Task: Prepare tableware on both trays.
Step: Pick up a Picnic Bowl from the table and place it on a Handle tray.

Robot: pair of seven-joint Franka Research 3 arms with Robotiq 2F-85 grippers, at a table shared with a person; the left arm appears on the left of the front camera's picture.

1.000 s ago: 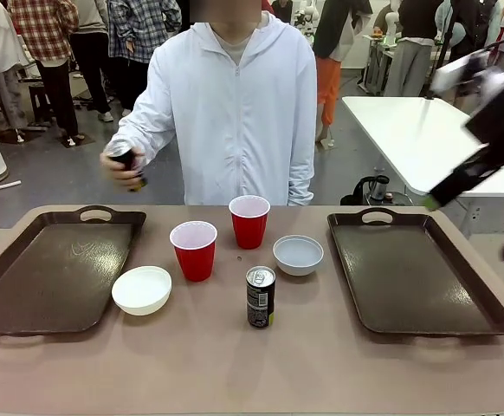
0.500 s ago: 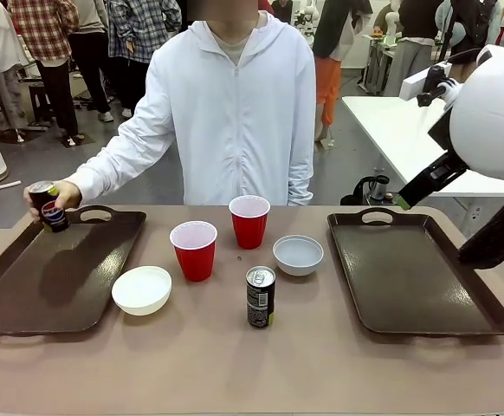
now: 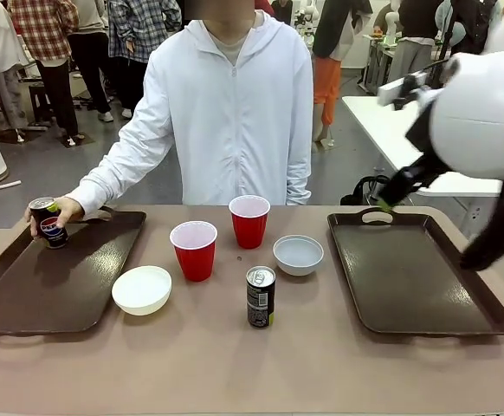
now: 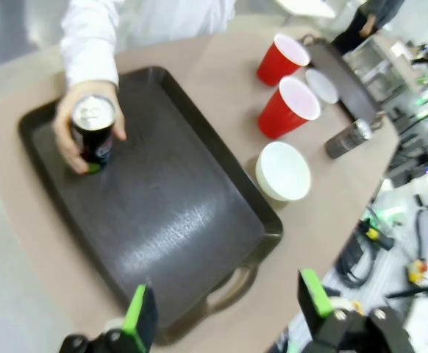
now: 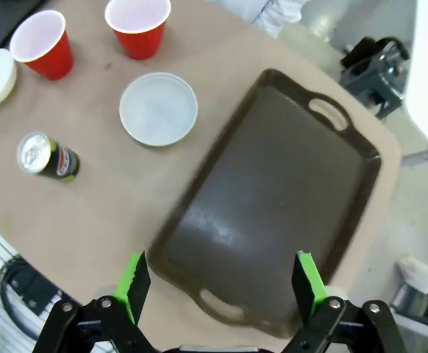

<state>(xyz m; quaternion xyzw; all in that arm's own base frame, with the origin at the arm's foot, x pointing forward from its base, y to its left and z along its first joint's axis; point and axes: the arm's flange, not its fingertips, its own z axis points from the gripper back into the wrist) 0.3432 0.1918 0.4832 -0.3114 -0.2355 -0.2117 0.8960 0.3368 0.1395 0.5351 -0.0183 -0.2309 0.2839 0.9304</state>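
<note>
The right fingers (image 5: 134, 283) are held spread above the empty right tray (image 5: 273, 184), whose long axis slants away from them. Just past its long inner edge, on the desk (image 5: 111, 213), lies the pale grey bowl (image 5: 159, 109), judged nearer this arm. The left fingers (image 4: 139, 316) are also spread, over the left tray (image 4: 162, 206), where a drink can (image 4: 91, 132) is held upright by the person's hand (image 4: 65, 140). The white bowl (image 4: 282, 170) lies just beside that tray.
</note>
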